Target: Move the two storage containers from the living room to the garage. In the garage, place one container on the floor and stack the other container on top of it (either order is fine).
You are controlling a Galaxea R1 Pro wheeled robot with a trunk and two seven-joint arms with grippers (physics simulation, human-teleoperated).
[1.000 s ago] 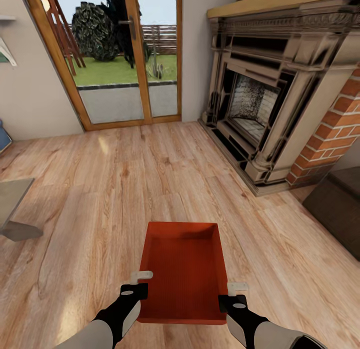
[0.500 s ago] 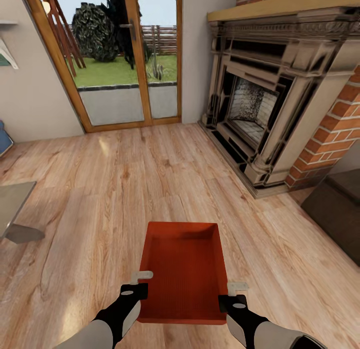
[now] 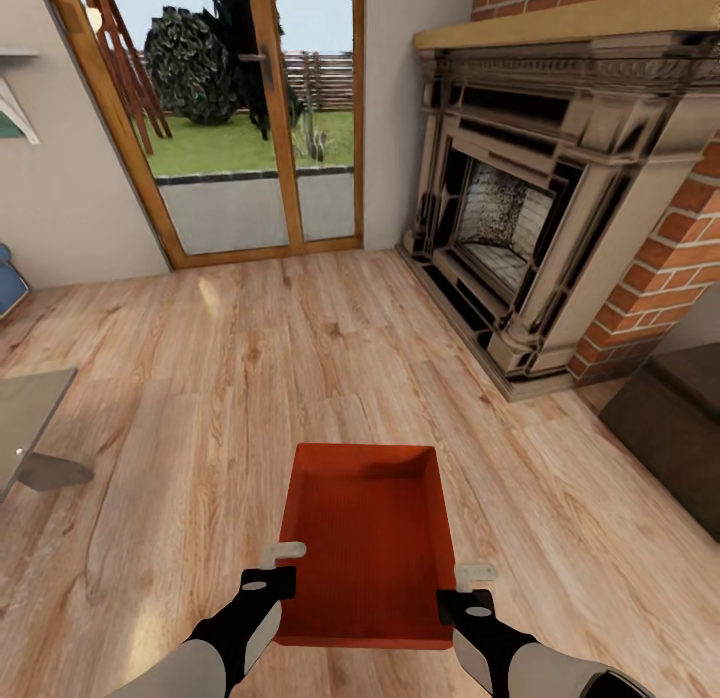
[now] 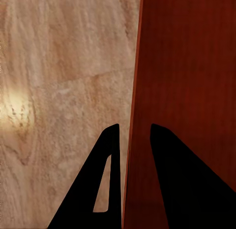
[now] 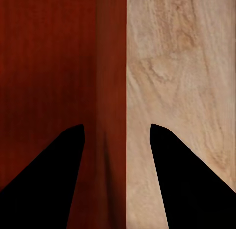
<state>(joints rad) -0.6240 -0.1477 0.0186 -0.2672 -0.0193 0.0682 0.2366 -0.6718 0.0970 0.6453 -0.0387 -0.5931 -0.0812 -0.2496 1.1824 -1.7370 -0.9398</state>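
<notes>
- Straight ahead in the head view, one orange-red storage container (image 3: 365,538) is carried low and near between both arms, its long axis running near to far above the light wood-plank floor (image 3: 200,378) of the living room.
- Its inside holds nothing; the finely ribbed bottom and the thin far wall show plainly.
- At the container's left wall, near its near corner, sits the left gripper (image 3: 272,568), and the right gripper (image 3: 470,590) sits at the right wall opposite it.
- Far right stands the brick fireplace (image 3: 540,228); far left of it is a wood-framed glass door (image 3: 250,128) onto a garden. A grey tabletop (image 3: 25,408) corner shows at the left edge and a dark cabinet (image 3: 670,428) at the right edge.

- Next, the left wrist view: the left gripper (image 4: 132,140) straddles the container's (image 4: 191,91) thin left wall, one of its dark fingers (image 4: 105,179) outside over the planks (image 4: 64,91), the other inside over the red bottom.
- These fingers stand narrowly apart and clamp the wall between them.

- Then the right wrist view: the right gripper (image 5: 117,135) straddles the right wall of the container (image 5: 49,66), one of the fingers (image 5: 44,189) over the red inside, the other over the wood floor (image 5: 182,66).
- They stand wider apart than the left pair; whether they press the wall I cannot tell.
</notes>
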